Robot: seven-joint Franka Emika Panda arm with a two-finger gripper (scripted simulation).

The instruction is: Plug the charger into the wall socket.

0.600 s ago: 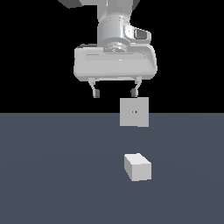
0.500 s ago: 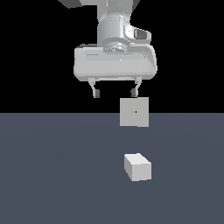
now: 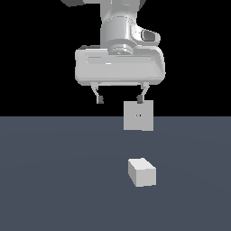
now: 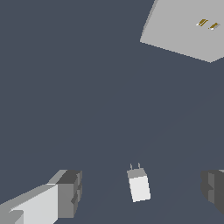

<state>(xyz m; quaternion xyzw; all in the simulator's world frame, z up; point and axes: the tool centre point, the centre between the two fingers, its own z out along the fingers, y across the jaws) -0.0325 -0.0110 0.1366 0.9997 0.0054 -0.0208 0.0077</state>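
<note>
Spread wide and holding nothing, the gripper (image 3: pixel 120 99) hangs in the upper half of the exterior view, its two dark fingertips (image 3: pixel 100 99) pointing down. Just below its right fingertip, near the frame's centre, the wall socket (image 3: pixel 138 116) hangs upright above the grey floor (image 3: pixel 54 180). Lower, right of centre, the charger (image 3: pixel 142 172) lies on the floor, apart from both.

From the wrist view, the charger (image 4: pixel 139 185) lies on the floor between the two parted fingers (image 4: pixel 69 193), touching neither, two prongs showing at one end. The socket (image 4: pixel 186 28) is well apart from it.
</note>
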